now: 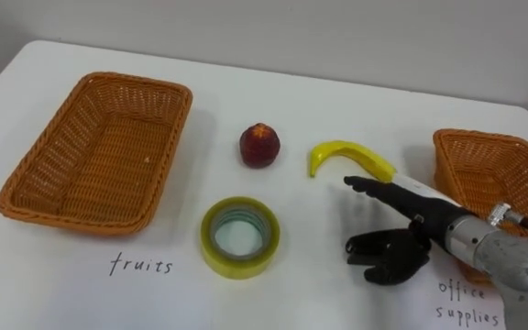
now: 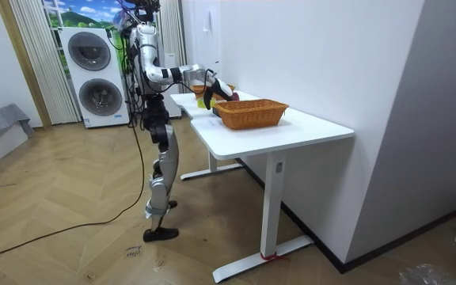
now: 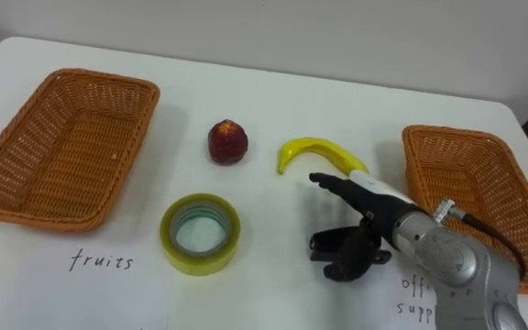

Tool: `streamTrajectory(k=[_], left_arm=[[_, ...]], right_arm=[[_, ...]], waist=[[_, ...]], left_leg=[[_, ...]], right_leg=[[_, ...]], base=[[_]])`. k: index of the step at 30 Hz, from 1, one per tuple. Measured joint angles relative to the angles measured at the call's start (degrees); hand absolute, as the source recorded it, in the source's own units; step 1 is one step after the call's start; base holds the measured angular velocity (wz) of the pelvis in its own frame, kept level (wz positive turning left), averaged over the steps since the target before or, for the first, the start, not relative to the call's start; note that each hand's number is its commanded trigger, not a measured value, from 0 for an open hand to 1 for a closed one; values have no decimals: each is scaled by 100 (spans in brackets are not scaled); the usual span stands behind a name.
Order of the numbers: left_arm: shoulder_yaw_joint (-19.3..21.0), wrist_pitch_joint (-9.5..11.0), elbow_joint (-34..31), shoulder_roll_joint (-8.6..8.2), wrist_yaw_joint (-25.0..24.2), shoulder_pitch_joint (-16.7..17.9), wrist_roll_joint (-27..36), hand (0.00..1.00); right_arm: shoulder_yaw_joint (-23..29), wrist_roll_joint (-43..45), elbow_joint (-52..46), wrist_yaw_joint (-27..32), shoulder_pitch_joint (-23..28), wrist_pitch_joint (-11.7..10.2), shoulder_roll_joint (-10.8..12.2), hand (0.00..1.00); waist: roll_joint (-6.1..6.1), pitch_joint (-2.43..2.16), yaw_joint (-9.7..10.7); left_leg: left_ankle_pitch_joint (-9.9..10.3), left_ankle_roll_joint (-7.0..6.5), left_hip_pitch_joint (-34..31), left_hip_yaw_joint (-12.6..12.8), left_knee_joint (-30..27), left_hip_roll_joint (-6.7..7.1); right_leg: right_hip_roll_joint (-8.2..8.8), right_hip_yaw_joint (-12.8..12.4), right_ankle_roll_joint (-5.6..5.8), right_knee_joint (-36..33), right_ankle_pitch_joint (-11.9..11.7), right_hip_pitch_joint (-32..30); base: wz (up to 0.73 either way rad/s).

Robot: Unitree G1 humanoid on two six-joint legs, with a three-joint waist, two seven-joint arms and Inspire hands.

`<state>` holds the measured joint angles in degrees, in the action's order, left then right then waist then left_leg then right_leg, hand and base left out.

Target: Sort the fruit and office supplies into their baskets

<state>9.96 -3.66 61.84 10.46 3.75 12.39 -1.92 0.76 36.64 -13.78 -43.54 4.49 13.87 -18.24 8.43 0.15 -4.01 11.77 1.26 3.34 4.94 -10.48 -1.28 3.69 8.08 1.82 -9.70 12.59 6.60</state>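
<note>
While two baskets point(image 1: 136, 84) point(image 1: 470, 137) flank them, peach point(image 1: 259, 146), banana point(image 1: 346, 154), tape point(image 1: 238, 266) lie outside.

White table point(image 1: 53, 275) on a herringbone wooden floor point(image 2: 70, 253), two stacked white washing machines point(image 2: 95, 77) beyond

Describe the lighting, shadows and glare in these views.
Left eye view: soft, even light; the red fruit, banana and tape roll cast only faint shadows on the white table, and no glare hides anything. Right eye view: a pale shadow lies on the table under the right hand. Room view: even indoor light, with shade beneath the table.
</note>
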Motion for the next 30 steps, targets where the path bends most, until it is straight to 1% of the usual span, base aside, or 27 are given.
streamTrajectory(k=[4,5,9,10,13,16,19,22,26,30], left_arm=[[6,0,0,32,-49,-40,1,0],[7,1,12,45,-53,-45,1,0],[35,1,15,63,-53,-53,7,0],[57,1,16,65,-47,-58,8,0],[64,-1,16,76,-40,-72,12,0],[83,-1,16,75,-28,-91,1,0],[68,-1,14,72,4,-112,4,0],[54,-1,13,67,78,-148,4,0],[-15,-1,6,66,177,-181,9,0],[-92,-1,0,46,297,-203,6,0]], right_arm=[[46,37,0,-167,-8,0,-1,0],[45,82,0,-185,-7,0,0,0],[45,226,1,-206,-6,0,-1,0],[44,237,1,-207,1,0,-1,0],[41,422,1,-250,9,7,0,0],[42,706,1,-299,8,121,0,0],[42,793,19,-290,9,132,0,0],[38,853,20,-290,9,218,6,0],[37,890,77,-271,9,243,5,0],[6,908,295,-122,30,248,6,0]], waist=[[31,-2,13],[36,12,0],[66,36,-8],[61,61,-17],[84,63,-23],[82,65,-30],[80,66,-34],[65,68,-38],[44,55,-14],[7,41,-12]], left_leg=[[0,0,-34,-23,0,0],[0,0,-27,-26,0,0],[0,0,-12,-30,0,0],[0,0,-10,-29,0,0],[0,0,-21,-37,-2,0],[0,-1,-25,-38,-14,0],[0,-1,-66,-38,-46,0],[0,-1,-79,-37,-66,0],[0,-1,-69,-19,-88,0],[0,-2,-58,-4,-91,-2]], right_leg=[[-1,-7,0,1,0,-3],[-2,-9,0,3,0,4],[-3,-12,0,6,0,17],[-4,-12,0,7,0,16],[-3,-10,-3,6,-5,18],[-3,-4,-1,6,-14,20],[-1,7,2,6,-21,1],[0,6,1,3,-22,-5],[2,3,1,3,-22,5],[3,3,1,-3,-30,9]], base=[[0],[0],[0],[0],[0],[0],[0],[0],[0],[0]])
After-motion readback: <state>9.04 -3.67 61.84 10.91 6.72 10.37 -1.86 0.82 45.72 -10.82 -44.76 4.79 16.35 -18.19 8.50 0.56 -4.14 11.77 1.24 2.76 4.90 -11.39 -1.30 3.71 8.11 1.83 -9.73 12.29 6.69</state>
